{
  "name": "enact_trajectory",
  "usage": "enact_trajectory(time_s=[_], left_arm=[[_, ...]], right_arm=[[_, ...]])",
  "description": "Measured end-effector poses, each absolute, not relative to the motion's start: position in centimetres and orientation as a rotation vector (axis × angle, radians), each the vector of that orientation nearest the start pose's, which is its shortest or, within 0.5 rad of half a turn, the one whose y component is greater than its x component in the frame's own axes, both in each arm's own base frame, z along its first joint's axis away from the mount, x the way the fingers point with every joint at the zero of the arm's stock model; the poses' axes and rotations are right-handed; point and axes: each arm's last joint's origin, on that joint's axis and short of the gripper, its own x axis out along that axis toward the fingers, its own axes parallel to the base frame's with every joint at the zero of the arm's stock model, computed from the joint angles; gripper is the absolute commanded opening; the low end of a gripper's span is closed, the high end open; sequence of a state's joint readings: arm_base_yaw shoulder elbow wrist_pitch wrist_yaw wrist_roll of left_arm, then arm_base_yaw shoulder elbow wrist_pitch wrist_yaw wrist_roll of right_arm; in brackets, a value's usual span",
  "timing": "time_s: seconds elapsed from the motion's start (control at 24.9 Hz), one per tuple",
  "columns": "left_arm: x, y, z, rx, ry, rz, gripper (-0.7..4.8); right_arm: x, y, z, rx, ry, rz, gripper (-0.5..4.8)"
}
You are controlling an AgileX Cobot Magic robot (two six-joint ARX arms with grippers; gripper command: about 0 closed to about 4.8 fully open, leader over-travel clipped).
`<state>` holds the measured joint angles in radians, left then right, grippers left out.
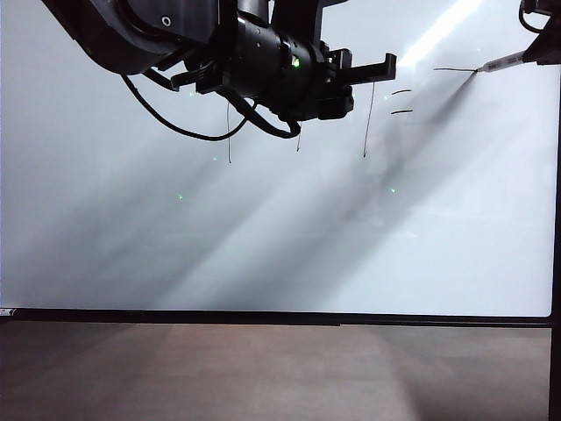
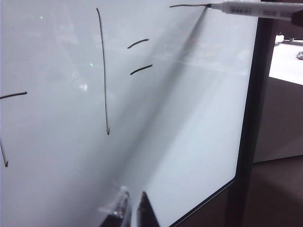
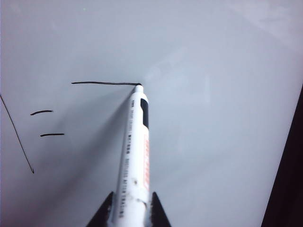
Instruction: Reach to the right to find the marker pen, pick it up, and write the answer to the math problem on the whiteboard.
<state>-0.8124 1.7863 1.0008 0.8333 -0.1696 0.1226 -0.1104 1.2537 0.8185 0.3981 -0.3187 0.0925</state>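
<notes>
A: What's written on the whiteboard (image 1: pixel 263 246) so far?

B: The math problem (image 1: pixel 364 114) in thin black strokes: a tall slanted one, a plus partly hidden behind the left arm (image 1: pixel 263 53), another tall one, then the two short bars of an equals sign. Right of that sits a single level stroke, the start of the answer (image 3: pixel 104 83).

A: And the marker pen (image 3: pixel 135 156)?

B: It's at the upper right of the board in the exterior view, with its tip touching the right end of that level stroke. The barrel is white with a black window near the tip, an orange-red band and lines of small dark print along its length. The print is too fine to read, so I can't give a brand.

A: Who holds it?

B: The right gripper (image 3: pixel 130 210). Its two dark fingers (image 3: pixel 102 215) are clenched on the rear of the barrel, one on each side, with the pen sticking straight out towards the board. In the exterior view only the edge of that arm shows in the top right corner.

A: The left gripper (image 2: pixel 132 208)?

B: It reaches across the upper middle of the exterior view, lying level and pointing right, with a green light on its body and a black cable looping beneath. It hangs just in front of the board near the plus sign. In its wrist view the two fingertips sit close together with nothing between them; I'd call them clenched and empty.
</notes>
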Motion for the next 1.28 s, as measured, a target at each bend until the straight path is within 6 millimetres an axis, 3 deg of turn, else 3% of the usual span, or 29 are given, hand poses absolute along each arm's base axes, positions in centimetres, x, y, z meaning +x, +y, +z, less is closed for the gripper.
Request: enact_trajectory(time_s=[0.88,1.28], left_arm=[[27.1,-27.8,23.5,0.095,-0.082,-0.639,0.27],[27.1,-27.9,23.5,0.096,-0.081,-0.639,0.27]], right_arm=[[28.2,-2.0,29.0,0.113,0.135,0.194,-0.04],[28.9,-0.8,26.5,0.119,0.24,0.229,-0.04]])
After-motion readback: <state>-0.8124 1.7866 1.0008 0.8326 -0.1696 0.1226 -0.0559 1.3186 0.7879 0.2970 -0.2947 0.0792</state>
